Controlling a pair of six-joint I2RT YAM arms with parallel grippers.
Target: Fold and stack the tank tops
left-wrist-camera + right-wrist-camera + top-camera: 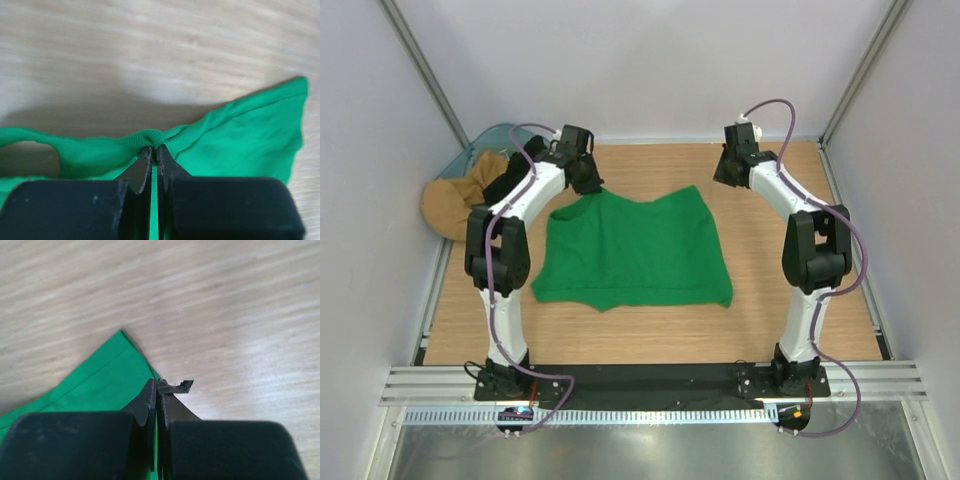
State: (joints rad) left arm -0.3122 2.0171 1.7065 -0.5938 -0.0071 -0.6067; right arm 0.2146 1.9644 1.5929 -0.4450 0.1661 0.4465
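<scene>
Closest to the lens, the left tool (154,149) is pinching a bunched fold of the green tank top (240,135) at its strap edge, jaws pressed tight on the cloth. At the far left edge of the bench (800,320) a tan cloth heap (455,205) is lying against a bluish container (495,138), crowding the left arm (505,250), while the green tank top is spreading flat across the middle. Further right, the right tool (156,382) is moving with jaws closed together in the air, to the right of the garment's corner and clear of it.
</scene>
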